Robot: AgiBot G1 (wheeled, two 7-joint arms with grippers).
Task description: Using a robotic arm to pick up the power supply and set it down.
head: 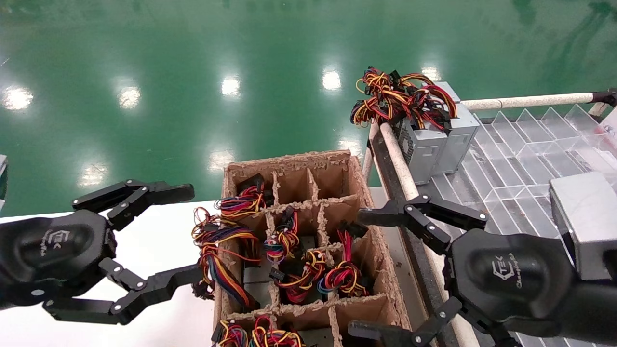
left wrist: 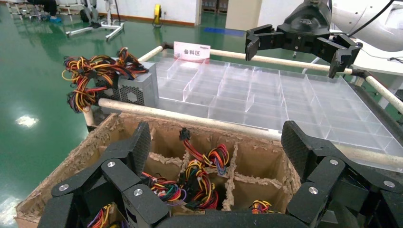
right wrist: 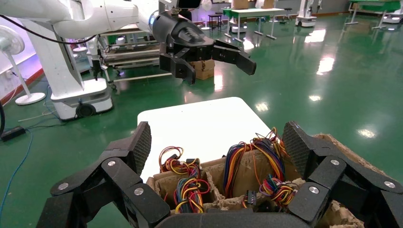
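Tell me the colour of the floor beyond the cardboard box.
Glossy green floor, with bright light reflections; the head view shows it best.

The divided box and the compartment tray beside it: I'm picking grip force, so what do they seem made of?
The divided box looks like brown corrugated cardboard, matte, with frayed, pulpy edges on its walls and dividers. The compartment tray appears to be clear rigid plastic, perhaps acrylic: glossy and see-through. The power supplies standing in it look like bare sheet metal, silver-grey with a perforated vent side. Both the left gripper and right gripper hover open.

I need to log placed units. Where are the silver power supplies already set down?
In the head view, two silver-grey metal power supplies stand at the clear divider tray's far-left corner, beyond the brown cardboard box.
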